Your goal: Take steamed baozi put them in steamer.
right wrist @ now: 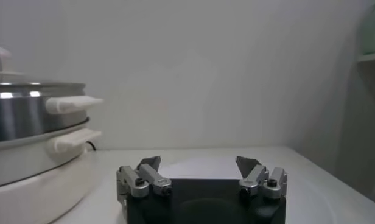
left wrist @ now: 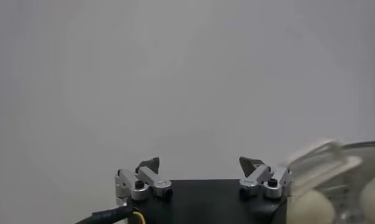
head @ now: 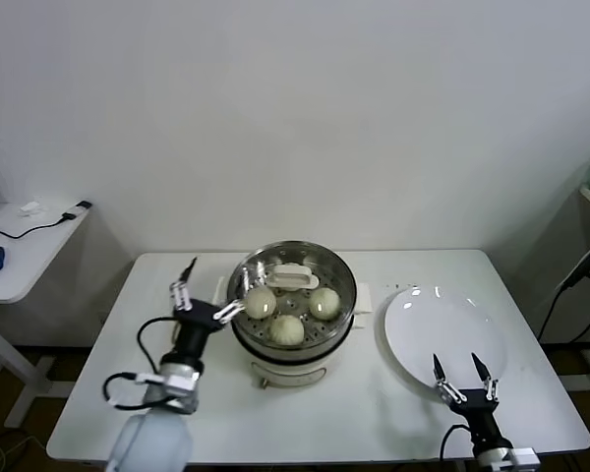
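No text, label, brand, number or sign can be read in any of the three views. The steamer (head: 293, 305), the white plate (head: 442, 339) and the table (head: 374, 418) carry no writing that is visible, and the bodies of the two grippers show none either.
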Motion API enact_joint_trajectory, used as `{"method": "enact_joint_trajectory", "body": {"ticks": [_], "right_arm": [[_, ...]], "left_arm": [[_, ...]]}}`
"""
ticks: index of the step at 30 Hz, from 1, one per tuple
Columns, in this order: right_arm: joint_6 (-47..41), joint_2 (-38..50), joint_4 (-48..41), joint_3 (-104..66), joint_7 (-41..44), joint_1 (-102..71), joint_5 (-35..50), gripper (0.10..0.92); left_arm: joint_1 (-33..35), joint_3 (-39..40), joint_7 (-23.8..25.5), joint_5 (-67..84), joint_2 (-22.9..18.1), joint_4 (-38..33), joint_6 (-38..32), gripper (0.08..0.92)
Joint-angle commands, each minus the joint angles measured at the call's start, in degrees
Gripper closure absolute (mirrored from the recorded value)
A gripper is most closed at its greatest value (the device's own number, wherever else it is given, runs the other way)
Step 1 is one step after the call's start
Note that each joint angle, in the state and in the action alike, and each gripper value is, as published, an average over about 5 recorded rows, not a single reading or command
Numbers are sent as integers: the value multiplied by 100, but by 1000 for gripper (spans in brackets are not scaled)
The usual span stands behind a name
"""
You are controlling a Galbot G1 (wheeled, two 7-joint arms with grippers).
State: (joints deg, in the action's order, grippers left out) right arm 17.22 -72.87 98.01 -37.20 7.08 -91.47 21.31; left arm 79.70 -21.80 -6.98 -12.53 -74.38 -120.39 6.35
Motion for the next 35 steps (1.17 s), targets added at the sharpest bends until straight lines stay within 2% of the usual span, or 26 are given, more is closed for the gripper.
{"method": "enact_joint_trajectory", "body": {"ticks": [1,6,9,35], "right_arm": [[266,-21,3,1,-15,32,77,203],[430,-35,-46,-17,-58,26,98,203],[435,-41,-69,-25,-103,15,129,203],[539,-128,-139,-88,-270,-19,110,203]], "left_arm": [[1145,-1718,-395,3232,248,1055,-1195,177],[1228,-1695,-138,3160,232,1795,-1678,177],[1307,-1631,16,3081,205,1991,-1921,177],[1481,-1314,297,2778,132,1768,-2034,177]]}}
